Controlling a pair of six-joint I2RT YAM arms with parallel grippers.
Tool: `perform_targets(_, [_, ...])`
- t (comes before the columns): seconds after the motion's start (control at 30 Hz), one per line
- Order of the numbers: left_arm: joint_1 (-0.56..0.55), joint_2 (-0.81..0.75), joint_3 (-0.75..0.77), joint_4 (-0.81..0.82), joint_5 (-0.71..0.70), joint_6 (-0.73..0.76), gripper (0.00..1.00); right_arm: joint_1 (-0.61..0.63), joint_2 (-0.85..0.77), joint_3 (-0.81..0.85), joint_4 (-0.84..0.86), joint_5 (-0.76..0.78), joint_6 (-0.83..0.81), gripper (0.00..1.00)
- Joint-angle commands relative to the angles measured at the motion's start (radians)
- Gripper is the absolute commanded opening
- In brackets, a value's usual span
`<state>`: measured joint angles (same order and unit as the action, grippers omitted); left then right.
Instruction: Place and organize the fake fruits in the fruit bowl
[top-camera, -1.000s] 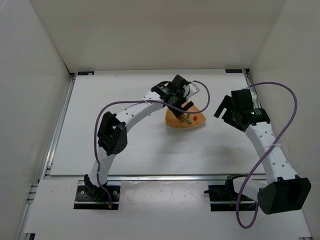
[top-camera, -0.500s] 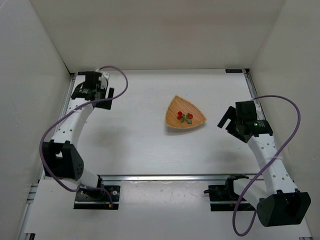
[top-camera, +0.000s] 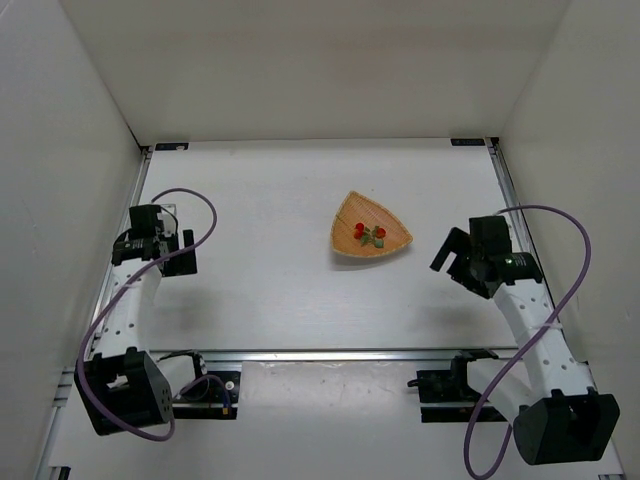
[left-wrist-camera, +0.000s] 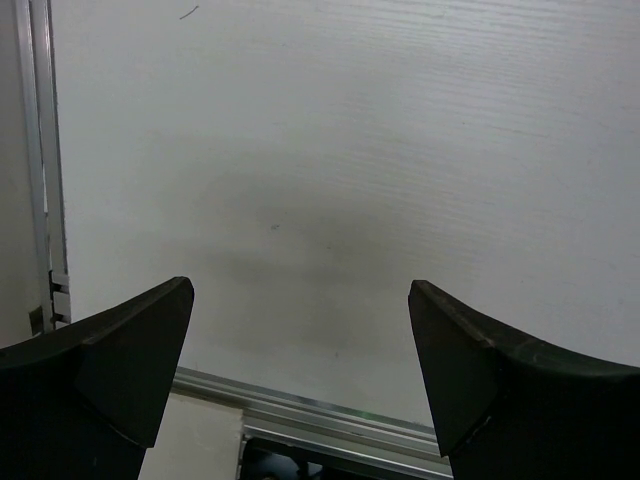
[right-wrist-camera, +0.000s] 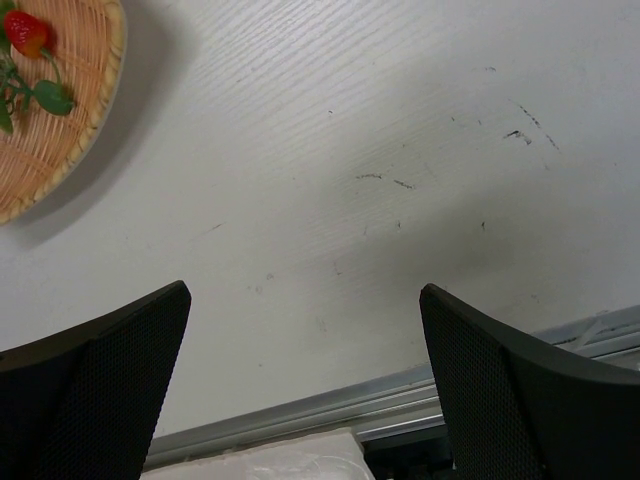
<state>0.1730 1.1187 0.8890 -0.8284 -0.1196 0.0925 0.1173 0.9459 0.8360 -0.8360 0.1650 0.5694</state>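
My left gripper (left-wrist-camera: 300, 292) and right gripper (right-wrist-camera: 305, 292) both stand released, dark wedge-shaped jaws over faintly grained white table (left-wrist-camera: 380, 120). Beyond the right jaws, up-left, sits the fruit bowl (right-wrist-camera: 75, 95), tan woven wicker, holding the fake fruits (right-wrist-camera: 26, 32): glossy red, green-leaved.

Tan-orange woven fruit bowl (top-camera: 350, 215), glossy red fake fruits (top-camera: 369, 232), white table (top-camera: 260, 260)

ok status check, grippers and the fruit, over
Left gripper open, empty, far left. Right gripper open, empty, right of the fruit bowl. Fake fruits lying in the bowl. Nothing blocking.
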Motion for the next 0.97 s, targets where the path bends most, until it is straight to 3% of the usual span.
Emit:
perform_targets(0.0, [0.008,-0.039,0.014,0.023,0.054,-0.033,1.00,-0.004,-0.029,0.005,0.009,0.004,-0.023,1.00])
perform_targets(0.93, [0.017,-0.039,0.014,0.023,0.121,-0.033,1.00,-0.004,-0.099,-0.018,0.027,0.007,-0.005,1.00])
